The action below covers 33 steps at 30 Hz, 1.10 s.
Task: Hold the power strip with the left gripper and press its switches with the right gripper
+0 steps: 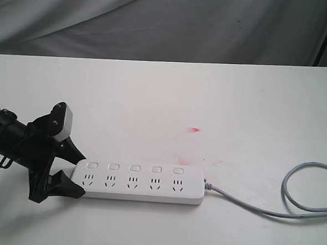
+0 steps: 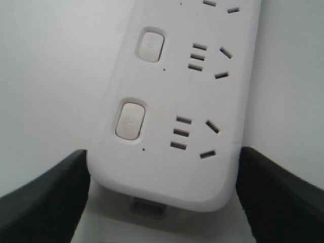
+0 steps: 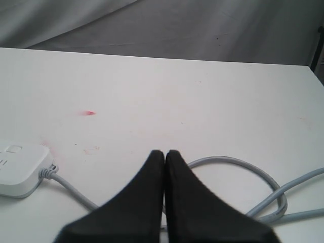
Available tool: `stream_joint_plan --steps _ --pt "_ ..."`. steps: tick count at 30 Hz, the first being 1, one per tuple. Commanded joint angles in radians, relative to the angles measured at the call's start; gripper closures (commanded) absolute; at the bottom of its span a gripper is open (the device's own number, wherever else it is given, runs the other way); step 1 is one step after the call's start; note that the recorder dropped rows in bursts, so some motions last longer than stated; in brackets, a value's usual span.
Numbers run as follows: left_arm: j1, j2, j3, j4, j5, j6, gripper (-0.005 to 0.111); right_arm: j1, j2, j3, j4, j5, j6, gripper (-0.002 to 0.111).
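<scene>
Five switches [image 1: 134,168], five sockets [image 1: 132,182], one power strip [image 1: 142,193]

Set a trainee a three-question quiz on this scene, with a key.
1. How many switches does the power strip carry? A three, B five, C seven.
2. True or false: the right claw is pressing a switch.
3. Fill in: the left claw straddles the end of the strip opposite its grey ____.

Key
1. B.
2. False: the right claw is shut and off the strip, above the table near the cable.
3. cable.
</scene>
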Motion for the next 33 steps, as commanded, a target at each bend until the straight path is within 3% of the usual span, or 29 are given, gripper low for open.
stream_joint_plan --steps 1,17,20,25,27,33 --pt "-0.007 -0.001 0.004 0.001 -0.002 0.003 0.078 -0.008 -0.005 0.004 0.005 0.000 -0.001 0.108" --pt "-0.007 -0.001 0.004 -0.011 -0.002 0.003 0.074 -0.008 -0.005 0.004 0.005 0.000 -0.001 0.108" --pt "-0.007 -0.001 0.004 -0.011 0.002 0.003 0.060 -0.008 -0.005 0.004 0.005 0.000 -0.001 0.108" --pt "-0.007 -0.001 0.004 -0.011 0.002 0.003 0.022 -0.008 -0.005 0.004 0.005 0.000 -0.001 0.108" --pt "-0.007 -0.002 0.004 -0.011 0.002 0.003 0.016 -0.008 -0.005 0.004 0.005 0.000 -0.001 0.108" --pt "-0.007 -0.040 -0.001 -0.011 0.002 0.003 0.016 -0.008 -0.005 0.004 0.005 0.000 -0.001 0.108"
